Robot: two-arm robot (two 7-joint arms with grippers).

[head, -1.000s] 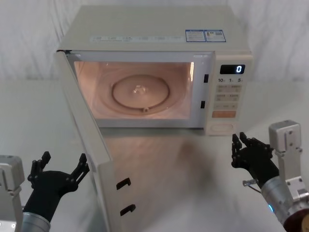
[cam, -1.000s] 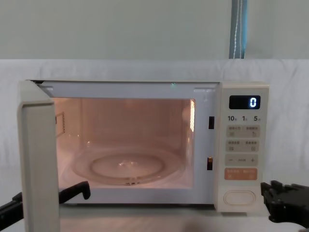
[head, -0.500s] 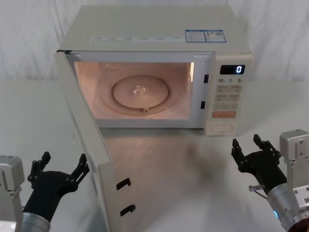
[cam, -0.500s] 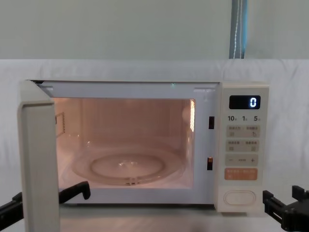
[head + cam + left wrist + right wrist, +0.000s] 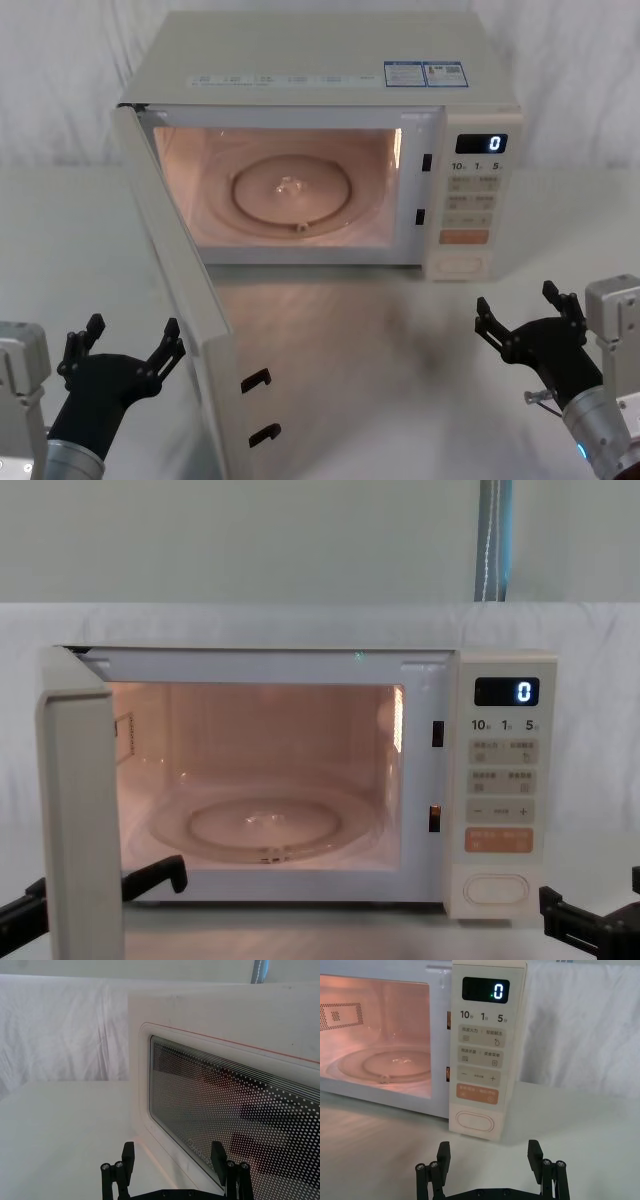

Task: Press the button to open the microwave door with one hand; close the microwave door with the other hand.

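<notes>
The cream microwave [image 5: 320,60] stands at the back of the table, its cavity lit and its display showing 0. The microwave door [image 5: 185,330] stands wide open, swung out toward me on the left. My left gripper [image 5: 125,350] is open just outside the door's outer face, and its wrist view has the dotted door window [image 5: 240,1120] close ahead of the left gripper [image 5: 173,1155]. The oval button [image 5: 474,1121] sits at the foot of the control panel. My right gripper [image 5: 517,305] is open, a little in front of the button [image 5: 459,266] and apart from it.
White cloth covers the table [image 5: 380,380] and the wall behind. The open door splits the near table: the left arm is on its outer side. Bare table lies between the door's inner face and the right gripper. An orange key [image 5: 477,1093] sits above the button.
My right gripper has drawn back from the control panel toward me and to the right, and its fingers have spread apart. The left gripper and the door have stayed put.
</notes>
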